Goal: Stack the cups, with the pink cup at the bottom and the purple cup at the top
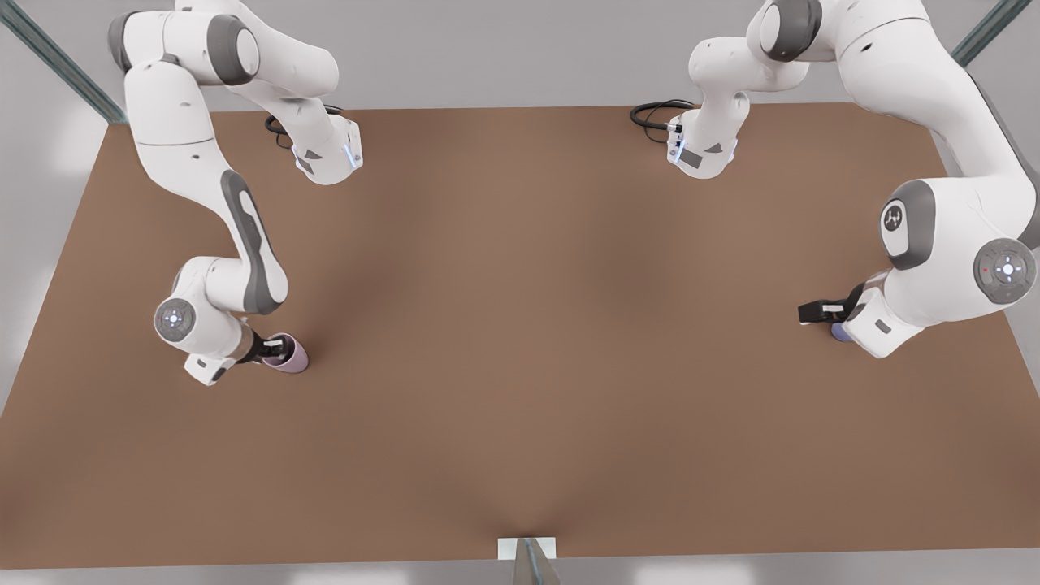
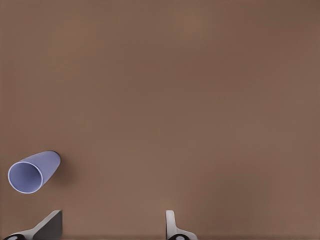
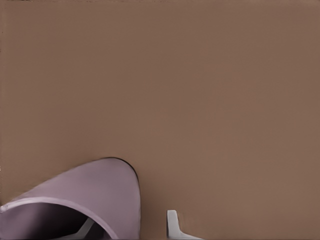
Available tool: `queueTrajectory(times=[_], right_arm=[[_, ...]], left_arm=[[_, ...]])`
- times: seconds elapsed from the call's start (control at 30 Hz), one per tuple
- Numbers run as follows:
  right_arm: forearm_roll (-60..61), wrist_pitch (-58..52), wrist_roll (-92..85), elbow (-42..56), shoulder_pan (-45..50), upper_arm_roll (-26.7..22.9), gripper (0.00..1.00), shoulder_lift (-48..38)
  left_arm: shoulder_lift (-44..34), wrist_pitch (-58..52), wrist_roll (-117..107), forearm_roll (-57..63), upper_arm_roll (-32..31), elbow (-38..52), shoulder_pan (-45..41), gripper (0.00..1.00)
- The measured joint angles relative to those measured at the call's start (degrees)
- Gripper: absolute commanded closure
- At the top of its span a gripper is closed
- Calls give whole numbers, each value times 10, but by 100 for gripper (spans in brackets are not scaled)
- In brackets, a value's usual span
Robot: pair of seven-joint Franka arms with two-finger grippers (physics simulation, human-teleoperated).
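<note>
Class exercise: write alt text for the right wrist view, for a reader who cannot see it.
The pink cup sits close under the camera on the brown table, its open mouth towards the lens. The right gripper straddles the cup's rim, one finger inside the cup and the other finger outside it, not yet closed on the wall.

We count two cups on one brown table point(image 1: 520, 366): one pink cup point(image 1: 290, 354); one purple cup point(image 1: 840, 331); we count two white arms, two grippers.
</note>
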Motion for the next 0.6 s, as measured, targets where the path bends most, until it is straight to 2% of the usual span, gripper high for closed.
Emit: queueTrajectory(times=[0.1,0.17,0.47,0.6], right_arm=[[0,7,-6,1,3,0,63,0],[1,10,-9,1,5,0,79,0],[0,-3,-24,24,11,11,79,-19],[3,-44,-8,69,27,67,79,-34]], left_arm=[[2,0,0,0,0,0,0,0],[2,0,0,0,1,0,0,0],[0,-1,12,-1,29,0,0,0],[2,1,41,2,69,-14,-1,0]])
